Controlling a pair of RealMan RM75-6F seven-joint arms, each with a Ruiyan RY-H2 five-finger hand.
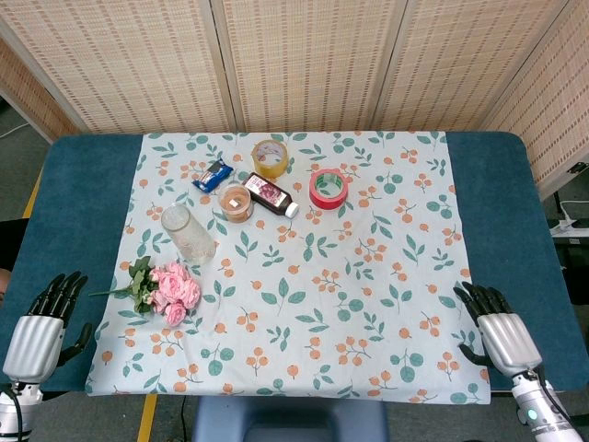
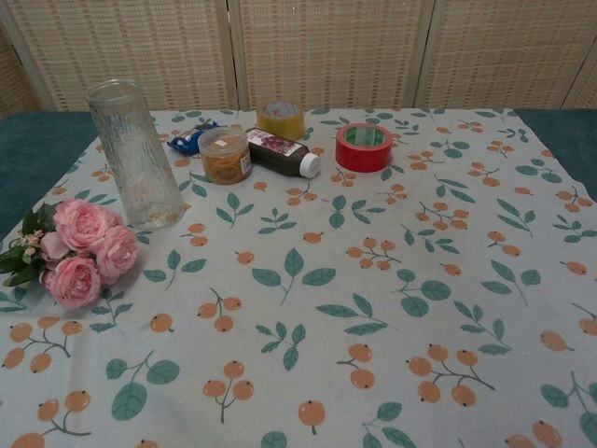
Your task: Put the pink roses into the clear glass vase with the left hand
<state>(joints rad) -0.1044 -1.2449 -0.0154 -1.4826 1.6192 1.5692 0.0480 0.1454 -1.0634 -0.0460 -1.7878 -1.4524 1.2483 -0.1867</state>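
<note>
Pink roses [image 1: 173,291] are lying near the bench's [image 1: 515,212] left edge, just near of the upright, empty clear glass vase [image 1: 188,233]. Both the left hand [image 1: 48,324] and right hand [image 1: 495,328] are hovering over the near corners, fingers released and holding nothing. The blooms are looking light and crushable; the green stems [image 1: 129,287] are likely offering the safer hold.

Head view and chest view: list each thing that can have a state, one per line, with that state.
clear glass vase: upright, empty.
pink roses: lying on the cloth beside the vase.
left hand: holding nothing, fingers apart.
right hand: holding nothing.
dark bottle: on its side, capped.
small tub: upright, lid on.
red tape roll: lying flat.
yellow tape roll: lying flat.
</note>
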